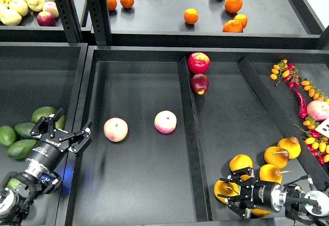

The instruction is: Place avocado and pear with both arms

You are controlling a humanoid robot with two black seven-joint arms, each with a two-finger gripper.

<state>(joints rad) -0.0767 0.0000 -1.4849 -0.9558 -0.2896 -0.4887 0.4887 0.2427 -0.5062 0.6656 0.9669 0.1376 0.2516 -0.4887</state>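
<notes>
My right gripper lies low at the bottom right with its fingers opening around a yellow-orange pear, which shows at its left end. Four more pears lie just behind it. My left gripper is open and empty at the left, above the wall between two bins. A dark green avocado lies just left of it among paler avocados.
Two pink-cream round fruits lie in the middle bin. Two red fruits sit by the divider. Chillies and small fruits fill the right bin. Oranges and apples sit on the back shelf.
</notes>
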